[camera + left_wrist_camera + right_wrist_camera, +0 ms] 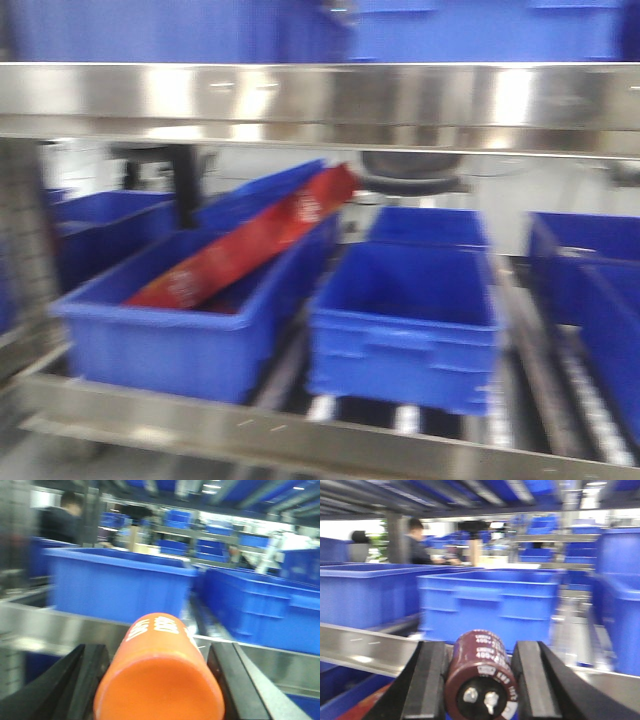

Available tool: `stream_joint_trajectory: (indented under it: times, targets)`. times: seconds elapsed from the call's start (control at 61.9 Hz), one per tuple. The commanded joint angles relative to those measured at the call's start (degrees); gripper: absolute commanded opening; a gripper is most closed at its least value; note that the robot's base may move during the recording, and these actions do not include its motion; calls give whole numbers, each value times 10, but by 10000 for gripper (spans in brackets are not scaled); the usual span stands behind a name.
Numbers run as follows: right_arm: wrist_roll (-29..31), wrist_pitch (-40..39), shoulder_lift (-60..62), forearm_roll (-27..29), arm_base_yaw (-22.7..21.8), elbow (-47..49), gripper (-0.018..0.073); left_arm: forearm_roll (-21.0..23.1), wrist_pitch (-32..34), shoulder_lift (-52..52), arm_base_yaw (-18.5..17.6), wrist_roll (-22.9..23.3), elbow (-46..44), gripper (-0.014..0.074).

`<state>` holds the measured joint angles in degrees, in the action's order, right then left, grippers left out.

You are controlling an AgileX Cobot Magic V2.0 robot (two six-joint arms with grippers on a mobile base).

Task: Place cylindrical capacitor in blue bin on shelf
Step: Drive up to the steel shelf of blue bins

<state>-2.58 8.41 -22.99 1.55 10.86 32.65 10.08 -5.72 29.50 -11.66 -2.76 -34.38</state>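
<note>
In front of the rig, the shelf (320, 95) fills the front cam. A broad shiny steel rail runs across the top and another along the near edge, w/ roller tracks between rows of blue bins. The view is blurred. The near left bin (160, 345) holds a long red pack (250, 240) lying slantwise, its far end propped over the far rim. The middle bin (405, 335) sits just right of it, w/ more bins behind and at far right.

On the L wrist cam, the left jaws are clamped on an orange tapered piece (160, 690), a black finger (82, 685) on each side. I can't read the white lettering on it. The steel rail and blue bins are just beyond.

On the R wrist cam, the right jaws grip the cylindrical capacitor (480, 680). It has a dark brown body, and its terminal end faces the cam between the black fingers (427, 680). It's on the near side of the rail, not in any bin, w/ a blue bin (490, 605) straight ahead past the rail.
</note>
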Motion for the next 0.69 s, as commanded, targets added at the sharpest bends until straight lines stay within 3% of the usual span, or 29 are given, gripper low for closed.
stream_joint_trajectory:
  times: [0.0,0.679]
  targets:
    - [0,-13,3,3,0,0,-165,3,11,-2,1,0,-1,-111]
    - [0,-13,3,3,0,0,-165,3,11,-2,1,0,-1,-111]
